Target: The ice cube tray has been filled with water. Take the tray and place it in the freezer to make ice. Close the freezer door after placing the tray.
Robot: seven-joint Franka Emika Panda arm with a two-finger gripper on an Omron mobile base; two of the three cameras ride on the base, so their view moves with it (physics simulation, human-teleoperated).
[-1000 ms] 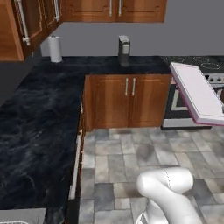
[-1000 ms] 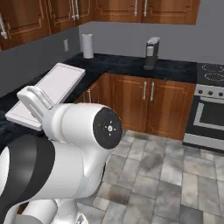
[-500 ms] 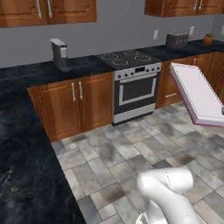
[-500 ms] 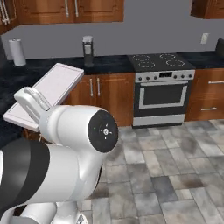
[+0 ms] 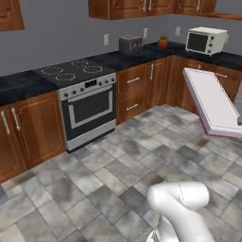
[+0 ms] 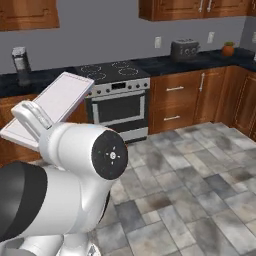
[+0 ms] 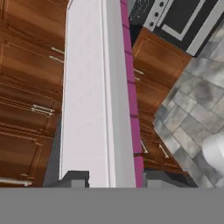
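Kitchen run of dark counters [image 5: 19,85] over wood base cabinets [image 5: 142,90], grey tiled floor [image 5: 108,175] open in front of the base. A stove [image 5: 87,106] with an oven door and a black cooktop stands in the middle of the far wall; to its right along the counter sit a toaster [image 5: 130,44], a small potted plant [image 5: 162,42] and, in the corner, a white microwave [image 5: 205,40]. No tall grey two-door freezer shows in these views, so my read is the base is mid-transit and the appliance lies somewhere off to one side; which side I cannot tell. The ice cube tray [image 5: 210,101] is carried in the air above the floor, clear of every counter, tilted so that its far end rides higher than the held end. In the right base view the tray [image 6: 52,107] runs up and away from the wrist toward the stove. Its long axis runs across the gripper [image 7: 113,177]: in the hand view the white slab with its mauve rim stretches from between the two dark finger tips to the top of the picture, seen nearly edge-on. The jaws stand narrow, one tip on each face of the tray at its long side, near one end, clamped on it. Judgement: with the tray lying crosswise, the freezer opening must be met long side first, and the tilt risks spilling water.
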